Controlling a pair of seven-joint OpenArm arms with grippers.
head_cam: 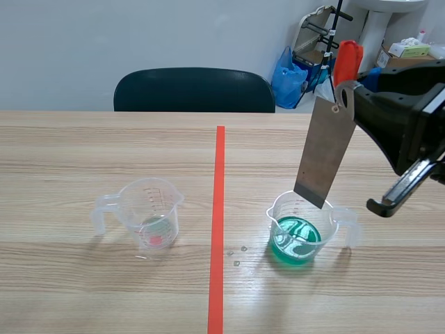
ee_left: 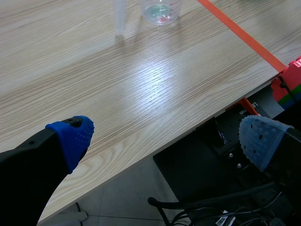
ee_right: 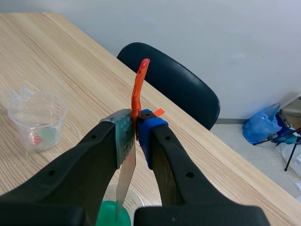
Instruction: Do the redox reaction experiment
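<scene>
The left gripper (ee_left: pixel 167 139) hangs wide open with nothing between its blue pads, out past the near edge of the light wood-grain surface (head_cam: pixel 83 153), well to the left of the clear plastic measuring cup with green liquid in it (head_cam: pixel 300 233).

Also well left of that green cup stands a second clear plastic measuring cup with a trace of red at its bottom (head_cam: pixel 149 212), upright, its handle turned away from the green cup. The orange-red tape line (head_cam: pixel 220 223) runs between the two cups. A few small clear droplets (head_cam: pixel 236 256) lie on the surface just left of the green cup.

A flat grey metal strip with an orange-red tab at its top (head_cam: pixel 325 153) hangs slightly tilted over the green cup, its lower end at the cup's mouth (I cannot tell whether it reaches the liquid).

The right gripper (head_cam: pixel 345 94) is clamped on the strip's top end, above and a little right of the green cup; in its own view the pads press the strip and tab from both sides.

A black chair (head_cam: pixel 195 89) stands beyond the surface, behind and left of the green cup.
</scene>
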